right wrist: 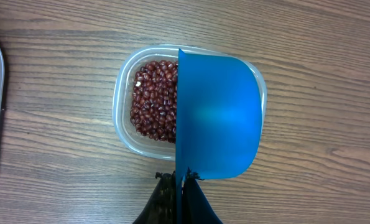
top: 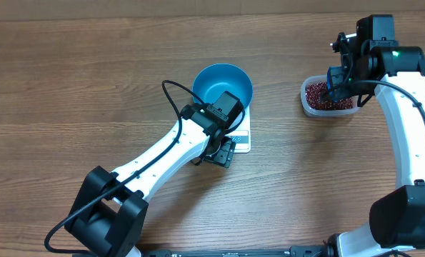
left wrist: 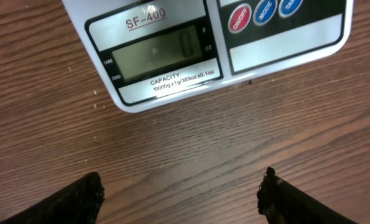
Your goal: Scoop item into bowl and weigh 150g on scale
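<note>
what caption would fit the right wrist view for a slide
Right gripper holding a blue scoop over the clear tub of red-brown beans.

The left gripper [top: 221,155] hangs over bare wooden table [top: 69,78], just off the near edge of the white kitchen scale [top: 242,135]. Its wrist covers much of the scale. Beyond the wrist, a deep blue bowl [top: 223,84] stands on the scale. Well apart to the right, the right gripper [top: 338,87] points down over a clear plastic tub [top: 306,101] of dark red-brown beans [top: 318,94]. A blue scoop [top: 334,74] shows at its tip.
</note>
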Controlling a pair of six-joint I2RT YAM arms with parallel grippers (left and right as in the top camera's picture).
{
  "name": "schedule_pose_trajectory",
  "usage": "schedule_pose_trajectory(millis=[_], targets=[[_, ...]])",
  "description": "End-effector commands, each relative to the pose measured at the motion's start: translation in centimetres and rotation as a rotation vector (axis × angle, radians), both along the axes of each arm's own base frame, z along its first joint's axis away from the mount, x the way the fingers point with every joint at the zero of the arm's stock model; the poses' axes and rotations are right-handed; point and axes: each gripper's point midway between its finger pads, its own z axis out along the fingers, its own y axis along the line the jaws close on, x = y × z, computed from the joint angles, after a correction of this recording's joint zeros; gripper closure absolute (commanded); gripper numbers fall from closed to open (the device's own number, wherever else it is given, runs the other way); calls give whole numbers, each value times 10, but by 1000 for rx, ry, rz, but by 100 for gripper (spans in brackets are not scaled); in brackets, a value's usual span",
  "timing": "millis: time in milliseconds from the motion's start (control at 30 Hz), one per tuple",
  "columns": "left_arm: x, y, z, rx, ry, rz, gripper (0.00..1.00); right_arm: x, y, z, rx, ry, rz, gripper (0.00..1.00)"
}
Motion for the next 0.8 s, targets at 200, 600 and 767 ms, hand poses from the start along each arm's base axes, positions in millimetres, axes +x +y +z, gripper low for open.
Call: schedule_pose_trajectory(millis=[200, 600, 767], targets=[[12, 2, 40, -20, -126, -68, 6, 5, 2, 10, 10, -32, -3, 96], [-1, 13, 59, -26, -171, -163, 5, 5, 2, 10, 11, -32, -3, 96], [-8, 23, 40, -6, -141, -49, 7, 5, 2, 10, 10, -32, -2, 96]])
